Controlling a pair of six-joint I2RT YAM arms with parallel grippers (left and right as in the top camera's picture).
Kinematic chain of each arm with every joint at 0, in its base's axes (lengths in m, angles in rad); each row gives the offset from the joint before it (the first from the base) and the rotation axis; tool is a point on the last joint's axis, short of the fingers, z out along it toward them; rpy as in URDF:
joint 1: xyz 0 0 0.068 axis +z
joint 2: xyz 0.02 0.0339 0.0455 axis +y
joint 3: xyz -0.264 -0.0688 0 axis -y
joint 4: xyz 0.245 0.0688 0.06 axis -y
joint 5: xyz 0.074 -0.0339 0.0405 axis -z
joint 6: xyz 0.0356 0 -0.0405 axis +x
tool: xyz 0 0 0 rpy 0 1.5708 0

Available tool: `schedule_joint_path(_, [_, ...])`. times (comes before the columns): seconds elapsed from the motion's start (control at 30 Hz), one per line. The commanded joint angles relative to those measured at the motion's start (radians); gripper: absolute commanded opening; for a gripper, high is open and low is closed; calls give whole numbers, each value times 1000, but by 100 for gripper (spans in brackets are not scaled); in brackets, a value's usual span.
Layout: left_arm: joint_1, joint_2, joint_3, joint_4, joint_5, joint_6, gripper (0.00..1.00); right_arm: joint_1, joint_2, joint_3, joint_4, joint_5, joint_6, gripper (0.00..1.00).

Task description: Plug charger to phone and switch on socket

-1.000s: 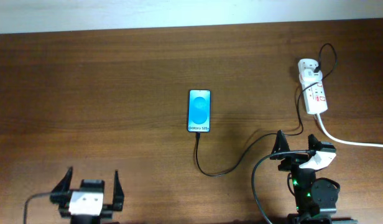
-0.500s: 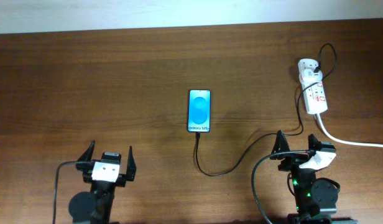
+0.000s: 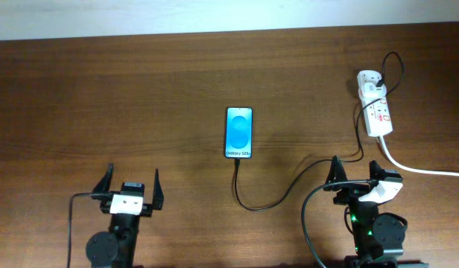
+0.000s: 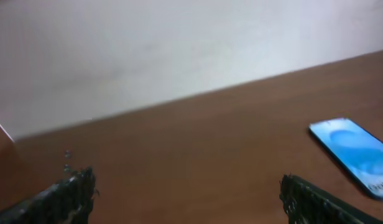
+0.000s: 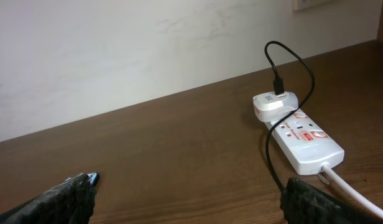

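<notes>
The phone [image 3: 239, 132] lies flat mid-table, blue screen up, dark text at its near end; it also shows at the right of the left wrist view [image 4: 354, 148]. The thin black charger cable [image 3: 268, 201] runs from the phone's near end in a loop to the right, up to a white adapter in the socket [image 3: 376, 112]. The socket also shows in the right wrist view [image 5: 306, 141] with the cable [image 5: 270, 149] beside it. My left gripper [image 3: 130, 188] is open and empty at the front left. My right gripper [image 3: 356, 173] is open and empty at the front right.
The socket's thick white cord [image 3: 423, 170] runs off the table's right edge. A pale wall [image 5: 148, 43] stands behind the table's far edge. The black cable lies close in front of my right gripper.
My left arm has moved forward from the table's front edge and a little right, then nearly settled. The right arm, phone, cable and socket have not moved.
</notes>
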Motion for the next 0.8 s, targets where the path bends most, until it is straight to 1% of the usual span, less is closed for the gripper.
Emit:
schedule_joint_path(0.0, [-5, -6, -15, -13, -23, -58, 99, 10, -11, -7, -6, -6, -11, 99])
schedule_joint_path(0.13, [-5, -6, -15, -16, -45, -57, 99, 10, -11, -7, -6, -6, -11, 99])
schedule_joint_path(0.77, [-4, -3, -15, -15, -45, -58, 100, 10, -11, -7, -6, -6, -11, 99])
